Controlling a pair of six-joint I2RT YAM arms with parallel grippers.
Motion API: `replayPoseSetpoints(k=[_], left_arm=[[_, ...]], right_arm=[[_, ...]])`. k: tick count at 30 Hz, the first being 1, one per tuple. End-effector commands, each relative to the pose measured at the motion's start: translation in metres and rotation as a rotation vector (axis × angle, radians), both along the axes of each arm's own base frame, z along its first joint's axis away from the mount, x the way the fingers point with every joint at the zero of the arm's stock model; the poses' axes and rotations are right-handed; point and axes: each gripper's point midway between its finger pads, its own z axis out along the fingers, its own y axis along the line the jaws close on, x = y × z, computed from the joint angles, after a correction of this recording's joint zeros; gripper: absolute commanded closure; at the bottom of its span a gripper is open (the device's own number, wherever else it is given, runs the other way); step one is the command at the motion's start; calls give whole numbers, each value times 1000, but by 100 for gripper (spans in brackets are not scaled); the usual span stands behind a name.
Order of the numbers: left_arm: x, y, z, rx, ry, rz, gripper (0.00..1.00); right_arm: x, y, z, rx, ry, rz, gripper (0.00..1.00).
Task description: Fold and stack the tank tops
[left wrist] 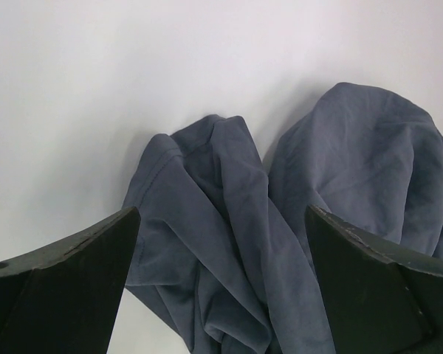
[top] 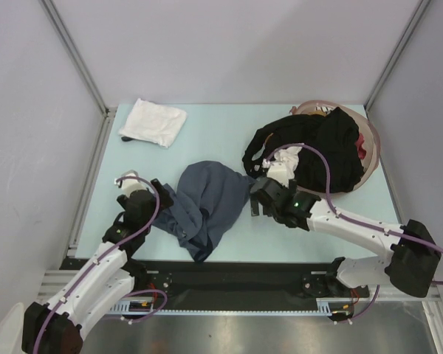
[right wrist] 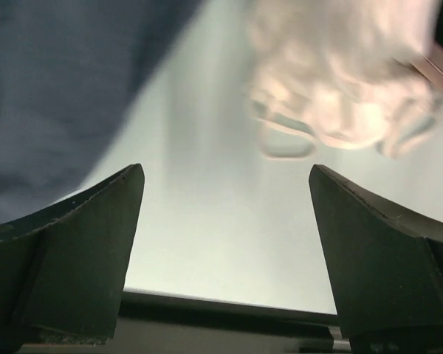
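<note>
While crumpled slate grey-blue cloth tank top [top: 207, 206] is lying between both arms, L gripper [top: 161, 193] is gaping wide over its left edge, R gripper [top: 255, 200] is spreading wide just right of it, & folded white cloth tank top [top: 153, 122] is sitting well behind it.

The grey-blue tank top [top: 207, 203] is plain slate, no print. The white tank top [top: 153, 122] sits by the far-left corner. The worktop [top: 221, 133] is a pale minty blue. The clothes pile [top: 317, 151] is mostly black with some red peeking out. The arms [top: 358, 230] are white, with purple cables [top: 328, 177].
</note>
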Motion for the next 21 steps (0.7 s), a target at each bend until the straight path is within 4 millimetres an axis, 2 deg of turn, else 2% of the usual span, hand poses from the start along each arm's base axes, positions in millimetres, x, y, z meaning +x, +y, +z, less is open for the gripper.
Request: replayPoseSetpoints(k=[1,4,8,9,10,14,17,19,20,21], left_arm=[[10,-10,21,-21,-59,-40,0],[10,-11,22,-21,-65,-44,0],[10,-11,23,-23,-74,-47,0],[9,-12,22,-24,-71,-51,0],[9,-11,22,-20,-72,-53,0],[10,-13,22,-21,-72,-61,0],[10,-14,23,-22,-75,-66,0],[10,-14,23,-22,-73,-68,0],[10,-14,23,-20,-76,-69,0],[10,-14,23,-20,-76,-69,0]], right_arm=[[7,-40,-10,-45,-103,-211,2],[10,-54,-30,-59,-126,-284,1],[26,-66,-51,-90,-130,-344,2],[37,-67,-52,-66,-141,-364,2],[41,-67,-64,-81,-116,-364,2],[64,-64,-75,-102,-125,-381,4],[76,-60,-87,-106,-105,-384,12],[83,-50,-90,-83,-97,-369,55],[86,-42,-86,-72,-105,-361,73],[87,-37,-80,-72,-125,-355,95]])
